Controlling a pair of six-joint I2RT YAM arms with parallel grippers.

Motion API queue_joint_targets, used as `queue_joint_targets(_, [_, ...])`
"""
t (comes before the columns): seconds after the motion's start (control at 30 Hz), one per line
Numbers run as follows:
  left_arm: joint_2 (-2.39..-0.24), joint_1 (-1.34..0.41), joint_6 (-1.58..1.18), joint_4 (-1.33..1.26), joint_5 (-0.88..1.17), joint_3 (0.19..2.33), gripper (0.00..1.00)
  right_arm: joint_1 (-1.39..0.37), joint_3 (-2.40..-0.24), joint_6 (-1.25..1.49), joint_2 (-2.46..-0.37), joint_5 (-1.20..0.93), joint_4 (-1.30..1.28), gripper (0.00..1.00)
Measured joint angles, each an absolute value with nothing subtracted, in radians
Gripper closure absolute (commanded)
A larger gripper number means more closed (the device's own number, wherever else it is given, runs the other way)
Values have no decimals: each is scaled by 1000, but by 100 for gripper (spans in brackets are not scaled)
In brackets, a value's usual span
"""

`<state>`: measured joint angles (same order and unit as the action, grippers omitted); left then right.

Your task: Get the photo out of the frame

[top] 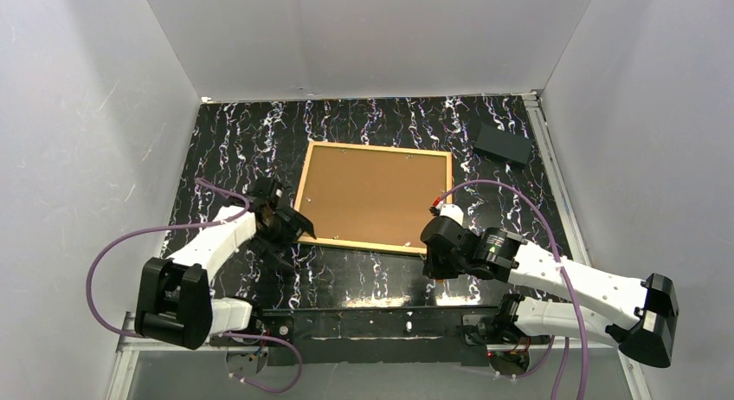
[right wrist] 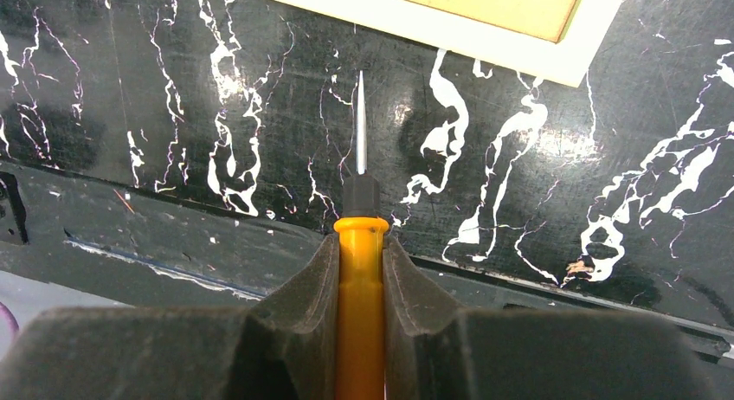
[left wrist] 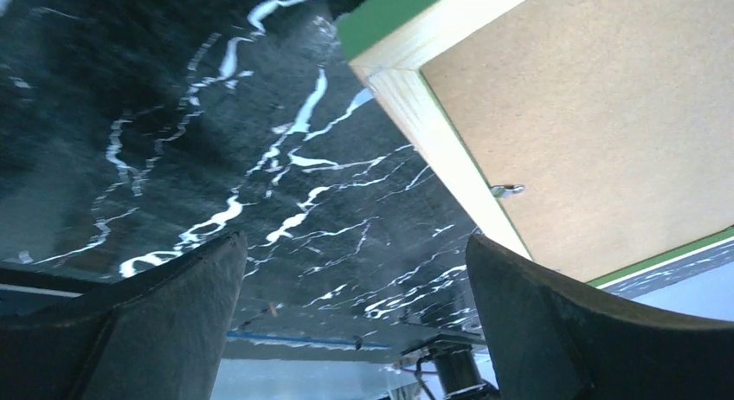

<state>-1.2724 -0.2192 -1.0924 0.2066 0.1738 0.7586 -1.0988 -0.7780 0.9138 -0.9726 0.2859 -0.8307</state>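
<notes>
frame (top: 363, 242) lies face down, backing (top: 374, 192) up — right gripper (right wrist: 361, 244) clamps an orange pick (right wrist: 361, 313), likely for the clips (left wrist: 507, 190); left gripper (left wrist: 355, 270) gapes empty by the corner.

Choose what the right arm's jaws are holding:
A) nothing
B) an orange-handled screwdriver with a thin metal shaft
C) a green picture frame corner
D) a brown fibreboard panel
B: the right wrist view shows the jaws closed on the orange-handled screwdriver, its thin shaft pointing toward the pale wooden edge of the picture frame.
</notes>
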Motion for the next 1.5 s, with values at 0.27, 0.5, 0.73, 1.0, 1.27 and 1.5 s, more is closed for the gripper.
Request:
queue_joint_targets(0.27, [-1251, -336, -1406, -75, 110, 611, 9, -1099, -778, 915, -965, 286, -828, 99])
queue_joint_targets(0.5, [-1261, -376, -1637, -212, 68, 557, 43, -1099, -778, 918, -958, 286, -828, 99])
queue_joint_targets(0.73, [-1272, -387, -1702, -226, 29, 536, 72, -1099, -778, 918, -953, 285, -827, 99])
queue_joint_targets(1.0, [-1303, -356, -1504, -153, -8, 597, 100, -1099, -778, 917, -968, 281, -826, 99])
queue_joint_targets(1.27, [-1860, -110, -532, 122, 96, 1244, 100, -1099, -823, 893, -1075, 250, -786, 99])
queue_joint_targets(1.5, [-2026, -110, -372, 162, 218, 1463, 100, -1099, -850, 882, -1100, 239, -783, 99])
